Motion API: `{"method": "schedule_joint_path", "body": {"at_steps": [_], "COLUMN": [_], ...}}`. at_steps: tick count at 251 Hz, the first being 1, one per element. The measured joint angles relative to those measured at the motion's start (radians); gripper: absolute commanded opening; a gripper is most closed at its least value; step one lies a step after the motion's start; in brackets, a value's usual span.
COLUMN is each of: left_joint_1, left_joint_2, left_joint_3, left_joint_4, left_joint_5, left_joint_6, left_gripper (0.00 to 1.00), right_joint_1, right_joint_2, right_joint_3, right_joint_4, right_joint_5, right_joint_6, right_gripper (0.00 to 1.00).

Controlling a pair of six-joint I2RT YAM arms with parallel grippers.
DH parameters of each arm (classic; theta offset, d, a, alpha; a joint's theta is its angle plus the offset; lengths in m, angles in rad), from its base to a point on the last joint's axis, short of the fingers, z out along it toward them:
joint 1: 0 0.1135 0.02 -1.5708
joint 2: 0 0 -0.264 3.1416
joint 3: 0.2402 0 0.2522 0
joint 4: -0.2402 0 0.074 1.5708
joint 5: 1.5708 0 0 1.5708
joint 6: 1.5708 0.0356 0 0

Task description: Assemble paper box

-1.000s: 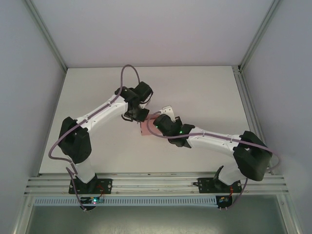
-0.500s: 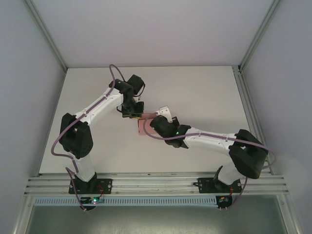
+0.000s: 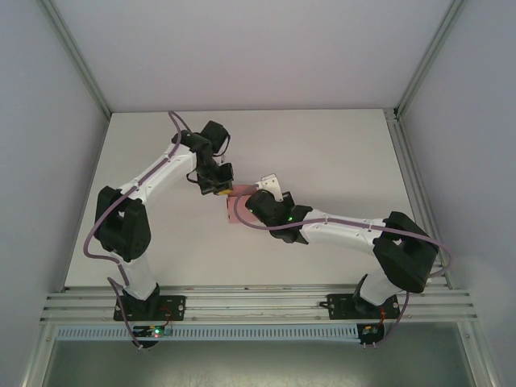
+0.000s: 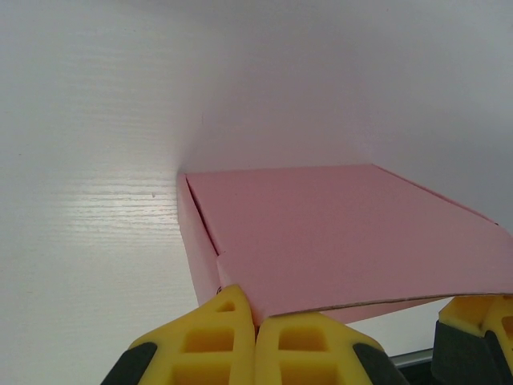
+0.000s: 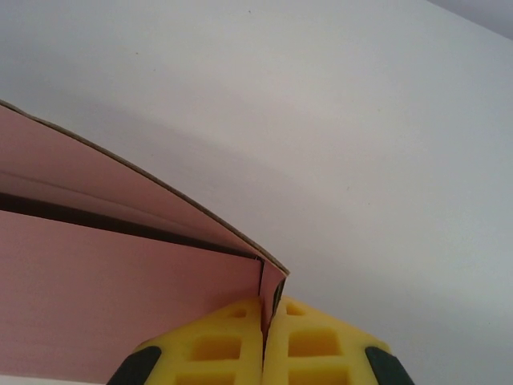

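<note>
The paper box is a small pink card box at the middle of the white table, held between both grippers. My left gripper meets it from the far left. In the left wrist view the yellow fingertips are shut, with a corner of the box lid running into the seam between them. My right gripper comes from the right. Its yellow pads are shut on a thin end flap of the box. A dark slit shows under the lid. The right gripper's fingers show beyond the box.
The white table is bounded by grey walls left, right and behind. An aluminium rail runs along the near edge by the arm bases. The right forearm lies low across the table's centre right.
Both grippers and the pink box have shifted a little to the left. The left arm's elbow has swung left and back. Both grippers stay shut.
</note>
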Motion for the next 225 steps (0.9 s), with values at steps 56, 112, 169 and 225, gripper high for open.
{"method": "schedule_joint_path", "body": {"at_steps": [56, 112, 169, 225], "left_joint_1": [-0.002, -0.066, -0.141, -0.259], "left_joint_2": [-0.099, -0.229, -0.306, -0.388], "left_joint_3": [-0.161, -0.343, -0.47, -0.678], "left_joint_4": [0.161, 0.358, 0.507, 0.792], "left_joint_5": [0.008, -0.089, -0.201, -0.37], "left_joint_6": [0.041, 0.142, 0.206, 0.214], "left_gripper": [0.0, 0.0, 0.0, 0.0], "right_joint_1": [0.0, 0.0, 0.0, -0.006], "right_joint_2": [0.003, -0.018, -0.071, -0.155], "right_joint_3": [0.0, -0.024, -0.085, -0.201], "right_joint_4": [0.003, 0.012, 0.048, 0.154], "right_joint_5": [0.006, 0.005, -0.005, -0.01], "right_joint_6": [0.004, 0.004, 0.004, 0.0], "right_gripper": [0.0, 0.0, 0.0, 0.0]}}
